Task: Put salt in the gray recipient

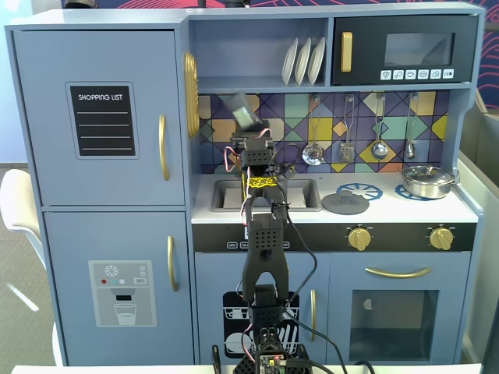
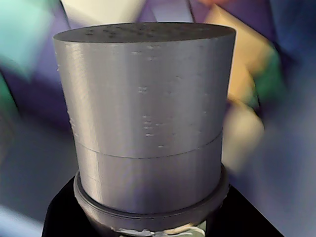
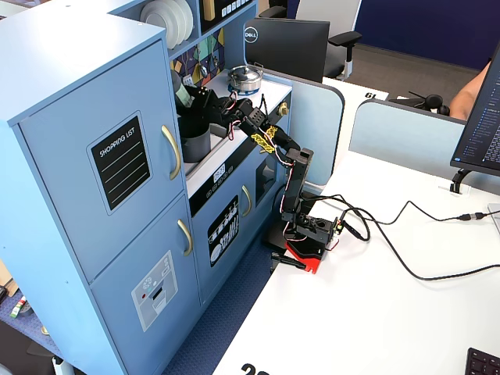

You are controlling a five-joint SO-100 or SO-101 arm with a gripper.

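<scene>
**Step in hand: salt shaker raised over the pot, tilt in progress**

You have the salt shaker (image 1: 244, 110) clamped in the tool (image 1: 251, 139), lifted above the sink area of the toy kitchen. In a fixed view it leans to the left, blurred, against the coloured backsplash (image 1: 327, 125). The wrist view is filled by the shaker's gray body (image 2: 148, 123), its perforated top face visible (the fingertips themselves are hidden, so judge the grip from the shaker sitting firm at the frame's bottom).

The gray pot (image 3: 195, 142) stands on the counter (image 3: 205, 167) just below the shaker in the side fixed view; in the front fixed view the arm hides it.

Next move, as a judgement: confirm the shaker's top is directly over the pot's mouth, then tip further so the holed end faces down. Keep the clamp tight throughout.
</scene>
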